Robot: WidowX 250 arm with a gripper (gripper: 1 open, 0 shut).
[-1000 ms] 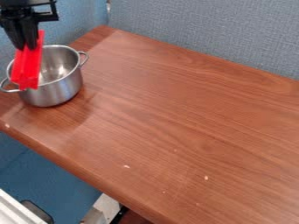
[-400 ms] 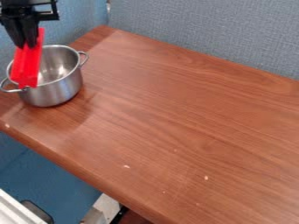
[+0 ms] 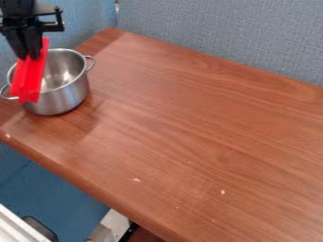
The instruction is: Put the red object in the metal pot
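Note:
The metal pot (image 3: 59, 87) stands near the left corner of the wooden table, shiny, with a small handle showing on its left side. The red object (image 3: 29, 71) hangs upright over the pot's left rim, with its lower end down at the rim and partly in front of the pot's wall. My gripper (image 3: 32, 43) comes down from the top left and is shut on the red object's upper end. The black fingers hide the top of the bar.
The brown wooden table (image 3: 190, 123) stretches to the right and toward the front. A blue-grey wall (image 3: 240, 33) runs behind it. The table's left edge lies just beside the pot, with blue floor below.
The red object's lower end has tilted slightly left and dropped a little along the pot's left rim. The gripper has moved down a little with it.

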